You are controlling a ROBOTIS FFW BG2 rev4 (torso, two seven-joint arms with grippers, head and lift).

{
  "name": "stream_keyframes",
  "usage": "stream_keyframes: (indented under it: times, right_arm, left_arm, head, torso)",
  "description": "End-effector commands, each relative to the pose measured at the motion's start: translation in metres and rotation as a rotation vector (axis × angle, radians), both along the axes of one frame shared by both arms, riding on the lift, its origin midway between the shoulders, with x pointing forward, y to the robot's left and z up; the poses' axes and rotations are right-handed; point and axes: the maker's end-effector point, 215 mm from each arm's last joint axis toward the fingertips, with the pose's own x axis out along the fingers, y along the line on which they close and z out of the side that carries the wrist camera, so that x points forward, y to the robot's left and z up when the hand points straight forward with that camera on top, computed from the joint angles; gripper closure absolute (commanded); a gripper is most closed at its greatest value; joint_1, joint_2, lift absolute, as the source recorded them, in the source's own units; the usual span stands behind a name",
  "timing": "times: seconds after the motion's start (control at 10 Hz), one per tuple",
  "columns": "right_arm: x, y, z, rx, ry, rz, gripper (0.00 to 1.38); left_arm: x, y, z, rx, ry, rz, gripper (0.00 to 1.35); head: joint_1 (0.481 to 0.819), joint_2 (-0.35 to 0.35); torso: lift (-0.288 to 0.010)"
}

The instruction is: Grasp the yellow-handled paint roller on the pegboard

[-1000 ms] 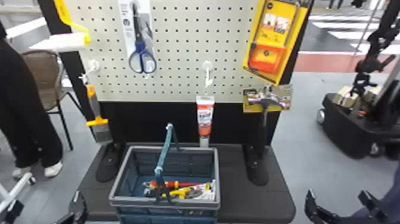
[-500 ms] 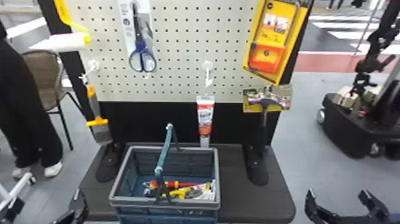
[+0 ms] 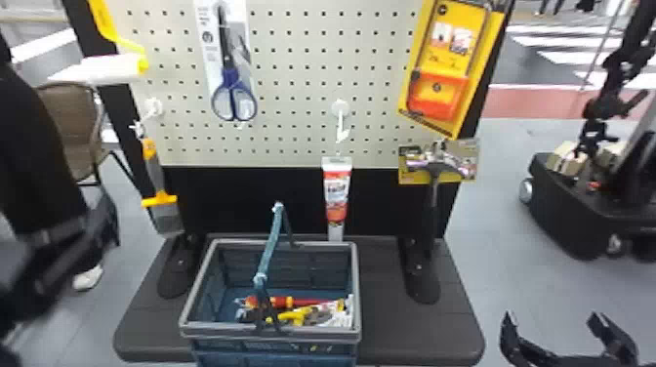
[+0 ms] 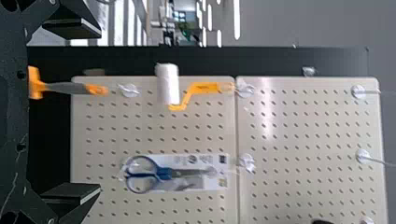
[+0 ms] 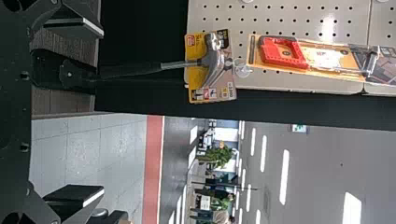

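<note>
The paint roller hangs at the pegboard's top left corner, its white roll (image 3: 95, 68) below the yellow handle (image 3: 105, 19). In the left wrist view the roller (image 4: 168, 84) and its yellow handle (image 4: 205, 88) lie well ahead of my left gripper (image 4: 88, 109), which is open with nothing between its fingers. My left arm (image 3: 49, 263) shows as a dark blur at the left edge, far below the roller. By the table's near right corner my right gripper (image 3: 566, 341) hangs low and open, holding nothing.
On the pegboard (image 3: 302, 73) also hang packaged scissors (image 3: 232, 63), an orange-handled scraper (image 3: 156, 180), a tube (image 3: 337, 195), a hammer (image 3: 434, 171) and a yellow hacksaw pack (image 3: 446, 63). A blue basket (image 3: 195, 293) of tools stands on the black table (image 3: 415, 332). A person stands at far left.
My left arm has risen from the bottom left corner and now shows blurred along the left edge. The right gripper has barely shifted.
</note>
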Motion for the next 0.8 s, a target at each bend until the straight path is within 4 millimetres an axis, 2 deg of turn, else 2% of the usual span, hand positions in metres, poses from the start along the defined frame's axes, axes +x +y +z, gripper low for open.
stream_keyframes:
  times: [0.0, 0.1, 0.2, 0.5, 0.7]
  right_arm:
    - [0.004, 0.004, -0.001, 0.001, -0.001, 0.011, 0.12]
    - [0.005, 0.005, 0.000, 0.001, -0.003, 0.016, 0.12]
    - [0.005, 0.005, 0.000, 0.003, -0.003, 0.015, 0.12]
    - [0.004, 0.005, 0.002, 0.001, -0.006, 0.015, 0.12]
    - [0.005, 0.005, 0.004, -0.001, -0.011, 0.015, 0.12]
  left_arm:
    - [0.015, 0.025, 0.055, 0.058, -0.051, 0.016, 0.14]
    - [0.018, 0.036, 0.077, 0.078, -0.090, 0.031, 0.14]
    - [0.024, 0.044, 0.087, 0.092, -0.100, 0.003, 0.14]
    - [0.059, 0.041, 0.085, 0.083, -0.055, -0.159, 0.14]
    - [0.091, 0.057, 0.068, 0.011, -0.017, -0.260, 0.14]
  head:
    - [0.549, 0.000]
    - [0.549, 0.000]
    - [0.549, 0.000]
    - [0.549, 0.000]
    - [0.549, 0.000]
  torso:
    - [-0.100]
    - [-0.100]
    - [-0.100]
    - [-0.100]
    - [-0.100]
